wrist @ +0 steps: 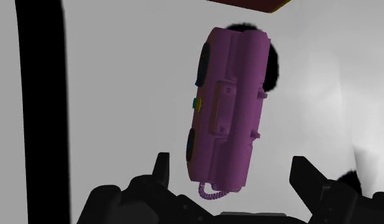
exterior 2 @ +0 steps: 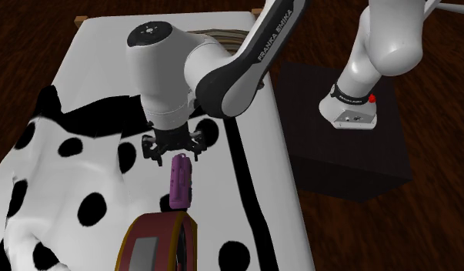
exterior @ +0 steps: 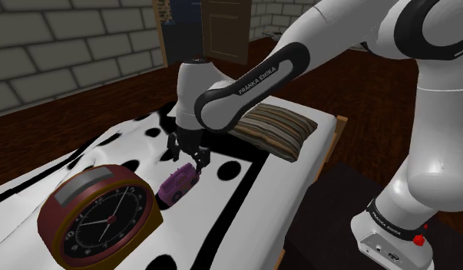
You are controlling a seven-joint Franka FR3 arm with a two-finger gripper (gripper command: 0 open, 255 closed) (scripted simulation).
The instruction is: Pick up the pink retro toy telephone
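My all-black two-finger gripper (wrist: 234, 167) is spread wide open with nothing in it, hanging low over the bed. The purple-pink toy telephone (wrist: 228, 108) is lying on the white bedspread with black spots (exterior 2: 107, 69). Its curly-cord end sits between my fingers, but neither one is touching it. Right by its other end there's a round dark-red alarm clock with a black face (exterior: 99, 215). Further off the opposite way, a brown striped pillow (exterior: 276, 126) sits at the bed's end.
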